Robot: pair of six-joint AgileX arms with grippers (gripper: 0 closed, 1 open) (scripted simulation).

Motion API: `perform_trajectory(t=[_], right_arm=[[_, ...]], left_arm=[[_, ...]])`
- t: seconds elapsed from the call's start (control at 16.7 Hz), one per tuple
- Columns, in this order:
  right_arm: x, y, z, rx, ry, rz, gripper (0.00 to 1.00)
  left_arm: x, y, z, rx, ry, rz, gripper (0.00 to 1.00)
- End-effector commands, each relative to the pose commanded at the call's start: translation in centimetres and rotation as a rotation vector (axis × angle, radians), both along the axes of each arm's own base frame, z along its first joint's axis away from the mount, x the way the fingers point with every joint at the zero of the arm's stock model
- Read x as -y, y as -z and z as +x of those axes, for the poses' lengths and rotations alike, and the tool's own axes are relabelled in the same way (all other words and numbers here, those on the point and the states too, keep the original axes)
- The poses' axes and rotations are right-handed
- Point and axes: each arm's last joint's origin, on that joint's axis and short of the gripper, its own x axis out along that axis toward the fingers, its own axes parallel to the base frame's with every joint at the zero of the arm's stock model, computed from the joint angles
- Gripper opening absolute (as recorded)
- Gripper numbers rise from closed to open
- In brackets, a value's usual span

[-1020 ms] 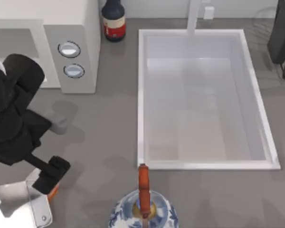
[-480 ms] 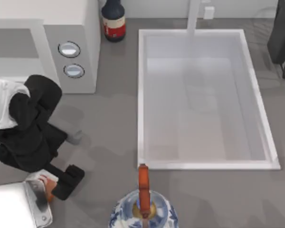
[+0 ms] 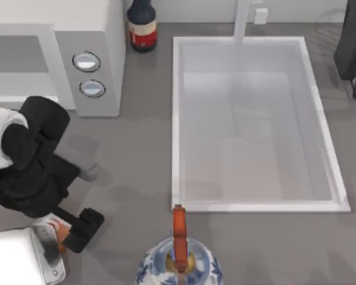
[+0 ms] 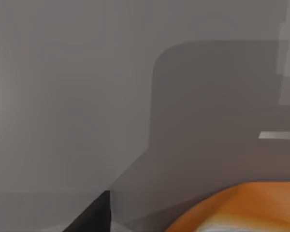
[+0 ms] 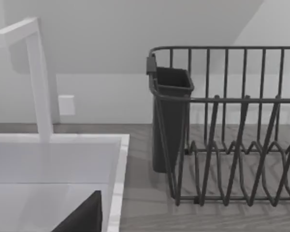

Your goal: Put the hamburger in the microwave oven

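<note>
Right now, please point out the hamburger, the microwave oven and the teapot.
hamburger (image 3: 60,228): top view, visible orange edge.
microwave oven (image 3: 101,35): top view, knob panel's top.
teapot (image 3: 178,227): top view, orange handle.

Matt grey table (image 3: 136,160), glossy white microwave oven (image 3: 89,24), glazed teapot (image 3: 166,267)

The grey matte table top (image 3: 136,154) carries a large white boxy microwave oven (image 3: 89,35) beyond the left gripper (image 3: 77,228), with a dark blue red-labelled bottle (image 3: 142,25) just beside its knob panel. A white rectangular sink basin (image 3: 255,205) is set in to that gripper's right. A blue-and-white teapot with an orange handle (image 3: 179,255) stands near the gripper, and a dark wire dish rack (image 5: 232,125) stands past the basin.
</note>
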Motion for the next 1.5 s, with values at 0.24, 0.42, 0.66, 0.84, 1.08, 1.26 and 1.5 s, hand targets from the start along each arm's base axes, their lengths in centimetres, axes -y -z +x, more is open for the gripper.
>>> perform_trajectory(t=[0.24,0.42,0.66,0.84,1.08,1.26,1.5], right_arm=[[0.0,0.0,0.0,0.0,0.0,0.0,1.0],[0.0,0.0,0.0,0.0,0.0,0.0,1.0],[0.0,0.0,0.0,0.0,0.0,0.0,1.0],[0.0,0.0,0.0,0.0,0.0,0.0,1.0],[0.0,0.0,0.0,0.0,0.0,0.0,1.0],[0.0,0.0,0.0,0.0,0.0,0.0,1.0],[0.0,0.0,0.0,0.0,0.0,0.0,1.0]], left_arm=[[0.0,0.0,0.0,0.0,0.0,0.0,0.77],[0.0,0.0,0.0,0.0,0.0,0.0,0.55],[0.0,0.0,0.0,0.0,0.0,0.0,0.25],[0.0,0.0,0.0,0.0,0.0,0.0,0.02],[0.0,0.0,0.0,0.0,0.0,0.0,0.0],[0.0,0.0,0.0,0.0,0.0,0.0,0.0],[0.7,-2.4,0.8,0.06,0.005,-0.05,0.0]])
